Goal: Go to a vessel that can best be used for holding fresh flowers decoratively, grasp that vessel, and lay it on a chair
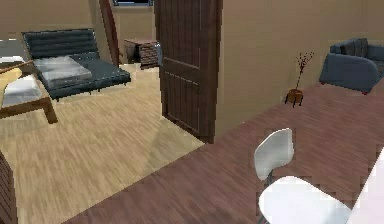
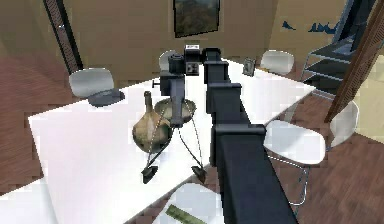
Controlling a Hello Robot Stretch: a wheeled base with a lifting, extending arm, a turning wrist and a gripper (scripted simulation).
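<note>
A tan round-bellied vase (image 2: 150, 124) with a narrow neck is on the white table (image 2: 80, 140) in the arm side view. The dark arm (image 2: 232, 130) reaches out across the table. The gripper (image 2: 176, 174) hangs off its far end, with the body just right of the vase and two thin fingers (image 2: 153, 160) splaying downward. The vase shows against the tabletop beside the gripper, and the gripper holds nothing. White chairs (image 2: 92, 80) ring the table, one at the arm's right (image 2: 296, 146) and one at the near edge (image 2: 200, 205).
A grey object (image 2: 105, 97) lies on the table's left part. In the forward view a dark wooden door (image 1: 186, 60) stands ahead, with a dark bed (image 1: 72, 62) at left. A potted twig plant (image 1: 297, 85), blue sofa (image 1: 352, 65) and white chair (image 1: 274, 153) are at right.
</note>
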